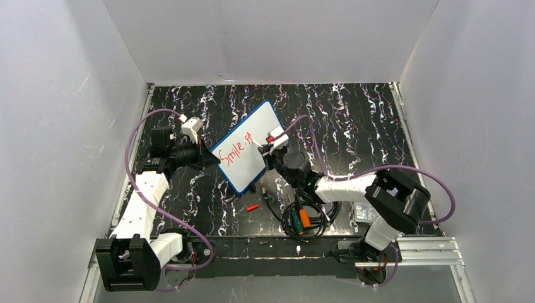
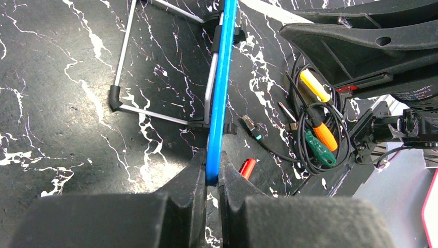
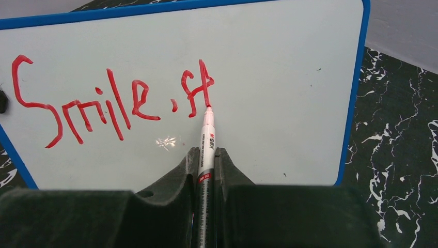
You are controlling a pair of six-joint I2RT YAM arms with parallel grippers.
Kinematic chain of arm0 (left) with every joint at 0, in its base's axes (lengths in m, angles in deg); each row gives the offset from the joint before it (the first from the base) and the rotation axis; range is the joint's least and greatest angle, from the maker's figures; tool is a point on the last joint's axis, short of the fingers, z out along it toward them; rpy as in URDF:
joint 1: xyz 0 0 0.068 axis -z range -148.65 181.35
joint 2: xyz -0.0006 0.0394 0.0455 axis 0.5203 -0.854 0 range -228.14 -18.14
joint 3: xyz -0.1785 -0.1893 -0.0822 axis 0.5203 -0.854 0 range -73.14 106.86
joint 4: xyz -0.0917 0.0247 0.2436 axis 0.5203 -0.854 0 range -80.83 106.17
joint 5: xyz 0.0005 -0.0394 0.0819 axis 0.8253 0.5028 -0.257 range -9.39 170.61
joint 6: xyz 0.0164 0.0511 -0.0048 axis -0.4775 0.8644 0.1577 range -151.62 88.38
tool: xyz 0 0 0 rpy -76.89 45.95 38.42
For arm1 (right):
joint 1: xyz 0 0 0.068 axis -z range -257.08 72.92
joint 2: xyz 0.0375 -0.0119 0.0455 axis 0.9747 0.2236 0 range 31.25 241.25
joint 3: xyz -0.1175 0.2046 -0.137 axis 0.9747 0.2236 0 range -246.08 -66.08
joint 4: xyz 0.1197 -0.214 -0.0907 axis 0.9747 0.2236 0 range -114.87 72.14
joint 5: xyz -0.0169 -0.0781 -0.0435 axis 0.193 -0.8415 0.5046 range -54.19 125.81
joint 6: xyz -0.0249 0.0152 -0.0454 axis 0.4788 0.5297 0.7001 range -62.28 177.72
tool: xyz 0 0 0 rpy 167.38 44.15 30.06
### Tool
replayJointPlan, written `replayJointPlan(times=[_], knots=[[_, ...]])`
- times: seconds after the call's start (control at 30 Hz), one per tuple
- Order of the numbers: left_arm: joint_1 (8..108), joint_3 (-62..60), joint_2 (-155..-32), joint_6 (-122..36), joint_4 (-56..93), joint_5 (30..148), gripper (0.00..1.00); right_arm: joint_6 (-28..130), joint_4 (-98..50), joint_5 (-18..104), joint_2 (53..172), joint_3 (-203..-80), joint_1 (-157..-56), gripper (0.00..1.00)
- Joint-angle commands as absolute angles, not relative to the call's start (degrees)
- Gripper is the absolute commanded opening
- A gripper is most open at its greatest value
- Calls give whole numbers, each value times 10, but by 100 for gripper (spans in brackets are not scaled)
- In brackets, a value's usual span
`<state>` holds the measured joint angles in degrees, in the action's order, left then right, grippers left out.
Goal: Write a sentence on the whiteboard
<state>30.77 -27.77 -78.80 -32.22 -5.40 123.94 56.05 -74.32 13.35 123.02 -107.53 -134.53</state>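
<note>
The left hand [image 2: 212,168] pinches the whiteboard [image 3: 279,103] rim, the right hand [image 3: 206,155] pinches the red marker [image 3: 207,129] (tip touching the whiteboard); hard pressure could twist it loose.

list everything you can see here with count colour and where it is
whiteboard: one, white with blue rim, mid-table
writing: one line, red, "Smile, st", on the whiteboard
marker: one, white barrel, red tip on the last letter
cap: one, red, on the table near the whiteboard
tools: three, yellow, orange and green handles, in the cable coil
cable: one coil, black, by the right arm
wire stand: one, silver, behind the whiteboard
table: one, black, white veins
left gripper: shut on the whiteboard's edge
right gripper: shut on the marker
</note>
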Motion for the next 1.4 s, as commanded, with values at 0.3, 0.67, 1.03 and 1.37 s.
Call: replayJointPlan(times=[0.3, 0.67, 1.03, 1.37], knots=[[314, -275, -793, -295, -96, 1227, 0, 610, -752, 95, 1200, -1124, -1344, 1], [314, -273, -795, -294, -96, 1229, 0, 597, -753, 99, 1218, -1123, -1334, 1], [314, -273, -798, -294, -95, 1230, 0, 599, -756, 120, 1238, -1144, -1323, 1], [314, -272, -798, -294, -95, 1229, 0, 597, -760, 152, 1236, -1131, -1324, 1]])
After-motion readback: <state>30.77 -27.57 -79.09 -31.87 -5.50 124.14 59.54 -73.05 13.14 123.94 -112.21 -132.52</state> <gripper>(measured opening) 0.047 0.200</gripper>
